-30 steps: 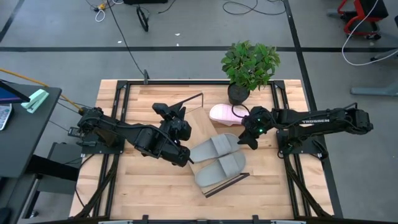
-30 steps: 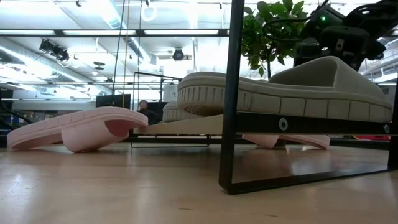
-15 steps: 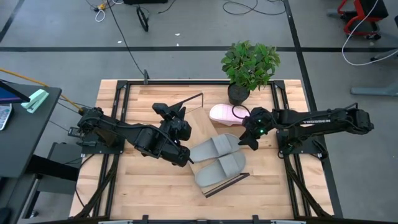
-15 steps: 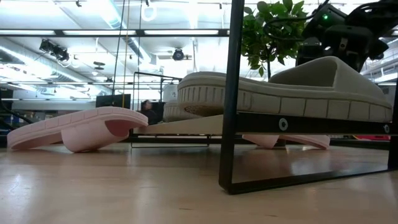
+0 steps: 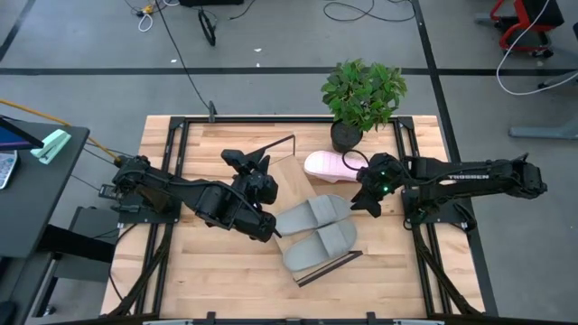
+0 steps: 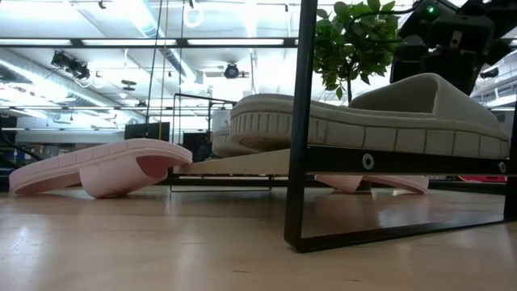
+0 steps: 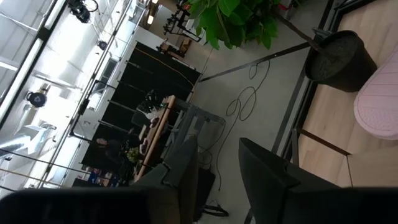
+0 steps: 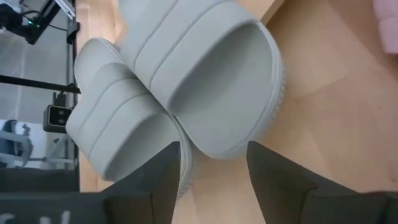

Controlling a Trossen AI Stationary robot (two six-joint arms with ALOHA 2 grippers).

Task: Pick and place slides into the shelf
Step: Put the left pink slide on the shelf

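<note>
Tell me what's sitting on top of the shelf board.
Two grey-green slides lie side by side on the shelf, filling its near half. The far half shows bare wood. The left arm overhangs the board's left edge, so anything beneath it cannot be seen.

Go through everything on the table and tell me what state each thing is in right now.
Grey-green slides: pair side by side on shelf.
Shelf: raised on black metal stand, part bare.
Pink slide: on table beside plant pot.
Other pink slide: on table, off shelf.
Right claw: open, empty.
Potted plant: upright.
</note>
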